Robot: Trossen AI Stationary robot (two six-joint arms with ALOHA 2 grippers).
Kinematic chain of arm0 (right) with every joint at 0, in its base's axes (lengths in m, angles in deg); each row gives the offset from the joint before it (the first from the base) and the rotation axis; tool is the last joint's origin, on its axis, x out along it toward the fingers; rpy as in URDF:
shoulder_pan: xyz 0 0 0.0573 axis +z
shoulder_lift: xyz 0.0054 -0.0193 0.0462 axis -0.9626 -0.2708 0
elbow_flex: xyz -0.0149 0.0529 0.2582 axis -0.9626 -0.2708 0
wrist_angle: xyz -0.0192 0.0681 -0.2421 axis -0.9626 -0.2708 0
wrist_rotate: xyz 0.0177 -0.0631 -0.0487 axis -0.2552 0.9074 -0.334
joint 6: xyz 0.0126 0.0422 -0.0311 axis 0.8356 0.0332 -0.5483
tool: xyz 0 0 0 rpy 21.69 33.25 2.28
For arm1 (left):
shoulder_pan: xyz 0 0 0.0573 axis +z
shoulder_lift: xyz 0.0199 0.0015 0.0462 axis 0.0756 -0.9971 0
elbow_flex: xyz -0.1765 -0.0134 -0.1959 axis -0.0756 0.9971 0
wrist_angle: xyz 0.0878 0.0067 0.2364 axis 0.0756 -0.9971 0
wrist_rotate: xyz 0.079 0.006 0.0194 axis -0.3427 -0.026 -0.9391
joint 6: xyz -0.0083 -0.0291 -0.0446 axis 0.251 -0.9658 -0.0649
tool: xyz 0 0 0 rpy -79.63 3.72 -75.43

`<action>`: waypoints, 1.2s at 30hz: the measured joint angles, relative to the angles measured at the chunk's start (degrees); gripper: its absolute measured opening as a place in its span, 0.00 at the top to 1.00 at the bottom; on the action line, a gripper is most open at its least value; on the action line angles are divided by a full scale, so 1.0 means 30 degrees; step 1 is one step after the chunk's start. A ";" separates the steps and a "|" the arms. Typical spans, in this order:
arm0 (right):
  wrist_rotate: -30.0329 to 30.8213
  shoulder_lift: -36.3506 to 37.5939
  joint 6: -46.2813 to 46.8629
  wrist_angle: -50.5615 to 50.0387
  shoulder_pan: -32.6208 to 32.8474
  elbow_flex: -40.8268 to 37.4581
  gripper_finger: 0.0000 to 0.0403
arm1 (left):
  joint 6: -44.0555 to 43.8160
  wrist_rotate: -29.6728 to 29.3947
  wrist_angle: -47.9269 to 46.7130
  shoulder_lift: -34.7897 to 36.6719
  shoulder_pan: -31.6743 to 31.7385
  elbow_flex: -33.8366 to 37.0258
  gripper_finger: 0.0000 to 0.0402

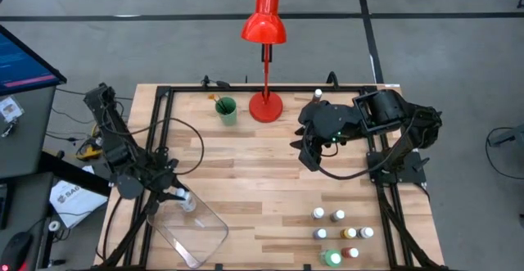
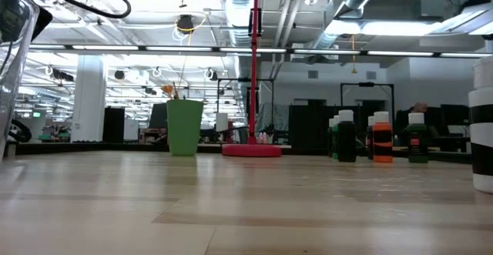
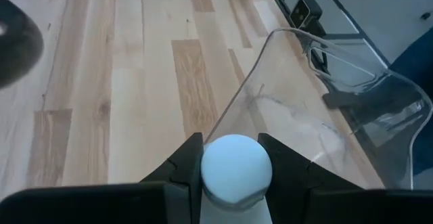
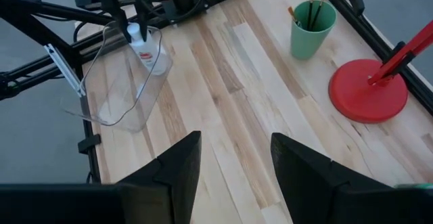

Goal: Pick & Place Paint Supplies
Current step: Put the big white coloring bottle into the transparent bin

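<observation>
Clear plastic tray (image 1: 192,232) is lying at the table's near-left corner; the left gripper (image 3: 230,162) is hanging over its rim, fingers closing on a white-capped paint bottle (image 3: 235,172). The right gripper (image 4: 233,158) is hovering above mid-table, fingers parted and holding nothing. Remaining paint bottles (image 1: 340,234) are standing clustered at the near-right corner, brushes (image 4: 312,6) sitting in the green cup (image 4: 312,29).

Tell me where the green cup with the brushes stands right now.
In the high view the green cup stands near the table's far edge, left of centre, just left of the red lamp's base.
</observation>
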 joint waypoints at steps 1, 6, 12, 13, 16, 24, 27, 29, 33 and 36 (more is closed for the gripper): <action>-0.0005 0.0000 0.0000 0.0000 0.0000 0.0000 0.57 | 0.0214 0.0007 -0.0007 -0.0058 0.0000 0.0000 0.75; -0.0016 0.0000 0.0000 0.0000 0.0015 0.0000 0.57 | 0.0672 0.0151 0.0031 -0.0277 0.0000 -0.0015 0.73; -0.0042 0.0000 0.0000 -0.0007 0.0015 0.0000 0.57 | 0.0894 0.0606 0.0032 -0.0342 0.0007 -0.0036 0.73; -0.0049 0.0000 0.0000 -0.0007 0.0015 0.0000 0.57 | 0.1098 0.0641 0.0029 -0.0342 0.0007 -0.0042 0.73; -0.0052 0.0000 -0.0013 -0.0007 0.0015 0.0000 0.57 | 0.1218 0.0656 0.0022 -0.0350 0.0007 -0.0044 0.73; -0.0091 0.0000 -0.0036 -0.0015 0.0015 0.0000 0.57 | 0.1203 0.0740 -0.0096 -0.0350 0.0007 -0.0117 0.73; -0.0088 0.0000 -0.0051 -0.0015 0.0015 0.0000 0.57 | 0.1166 0.0945 -0.0376 -0.0375 0.0007 -0.0398 0.73; -0.0092 0.0000 -0.0120 -0.0015 0.0015 0.0000 0.57 | 0.1112 0.0976 -0.0749 -0.0376 0.0000 -0.0567 0.73; -0.0086 0.0000 -0.0185 -0.0015 0.0015 0.0000 0.57 | 0.0746 0.0836 -0.1532 -0.0342 0.0007 -0.0627 0.73; -0.0090 0.0000 -0.0189 -0.0015 0.0015 0.0000 0.57 | 0.0736 0.0698 -0.1530 -0.0350 0.0007 -0.0627 0.72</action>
